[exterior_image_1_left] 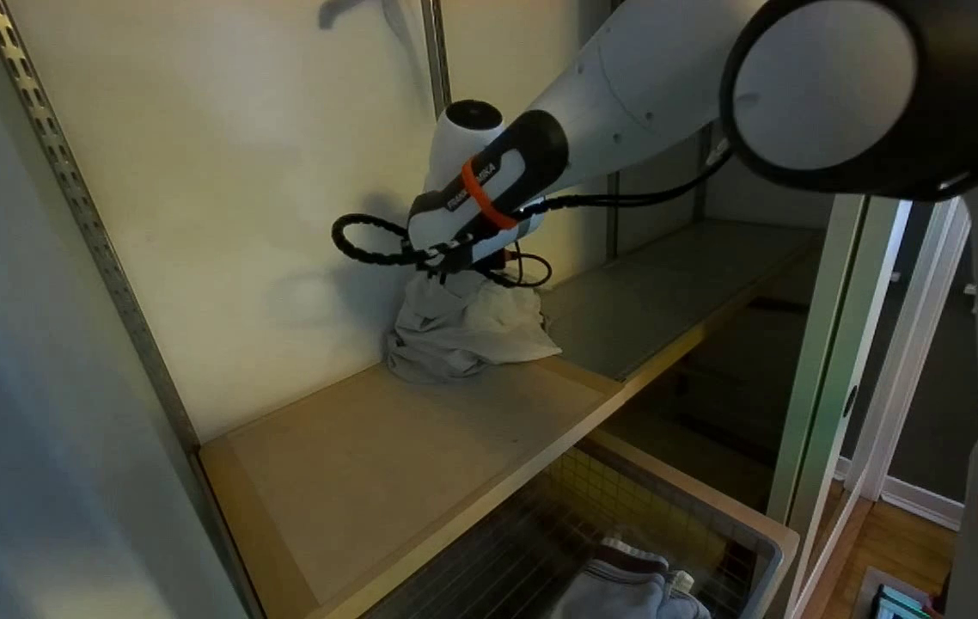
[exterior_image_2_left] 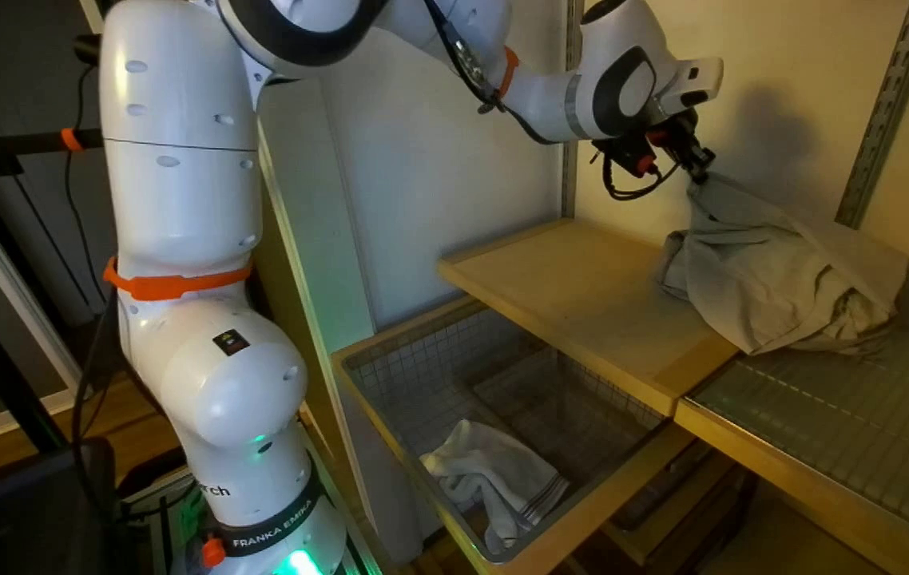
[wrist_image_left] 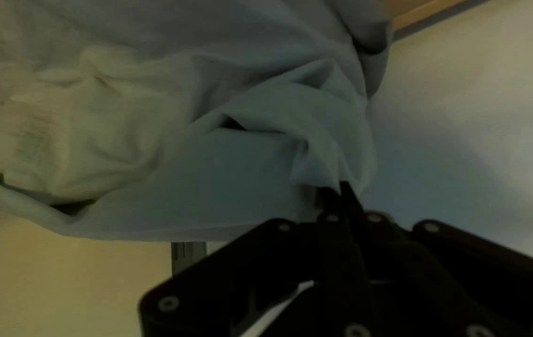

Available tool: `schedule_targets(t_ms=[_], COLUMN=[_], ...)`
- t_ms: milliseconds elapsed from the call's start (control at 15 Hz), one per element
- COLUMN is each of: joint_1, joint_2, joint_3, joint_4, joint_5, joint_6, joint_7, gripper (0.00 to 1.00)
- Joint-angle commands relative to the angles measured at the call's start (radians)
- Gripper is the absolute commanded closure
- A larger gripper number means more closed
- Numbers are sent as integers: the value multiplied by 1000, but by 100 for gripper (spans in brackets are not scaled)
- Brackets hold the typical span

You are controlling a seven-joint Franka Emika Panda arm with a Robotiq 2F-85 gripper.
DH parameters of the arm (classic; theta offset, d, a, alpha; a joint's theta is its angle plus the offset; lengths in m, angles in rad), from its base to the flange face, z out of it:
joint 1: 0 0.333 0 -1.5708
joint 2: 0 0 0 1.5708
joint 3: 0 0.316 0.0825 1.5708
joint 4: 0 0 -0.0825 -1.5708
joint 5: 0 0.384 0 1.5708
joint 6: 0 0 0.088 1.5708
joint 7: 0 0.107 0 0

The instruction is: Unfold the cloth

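Observation:
A large light grey cloth (exterior_image_1_left: 467, 335) lies bunched on the shelf against the back wall. It also shows in an exterior view (exterior_image_2_left: 790, 279), draped over the wooden shelf and the surface beside it. One corner is pulled up to my gripper (exterior_image_2_left: 700, 169). In the wrist view the cloth (wrist_image_left: 238, 173) is wrinkled, with a paler bundled part on the left. My gripper (wrist_image_left: 339, 189) is shut on the gathered edge of the cloth, raised above the shelf. The fingertips are mostly hidden behind the wrist in an exterior view.
The wooden shelf (exterior_image_1_left: 386, 481) adjoins a darker ribbed shelf (exterior_image_2_left: 846, 407). Below is a pulled-out wire basket (exterior_image_2_left: 398, 371) with a striped white cloth (exterior_image_2_left: 502, 471) in it. The back wall (exterior_image_1_left: 265, 215) and slotted metal uprights (exterior_image_2_left: 890, 112) are close to the gripper.

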Motion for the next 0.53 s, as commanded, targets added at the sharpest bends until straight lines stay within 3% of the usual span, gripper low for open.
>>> schedule_targets(t_ms=[0, 133, 333, 400, 467], joint_1=[78, 95, 131, 24, 34], joint_2=[-207, -296, -441, -477, -514], joint_3=[-15, 6, 58, 198, 221], joint_4=[-247, -338, -490, -531, -557], joint_5=[-163, -240, -187, -89, -22], joint_6=[10, -21, -96, -109, -137], joint_7=[32, 43, -47, -136, -192], gripper=[99, 99, 99, 99, 99])
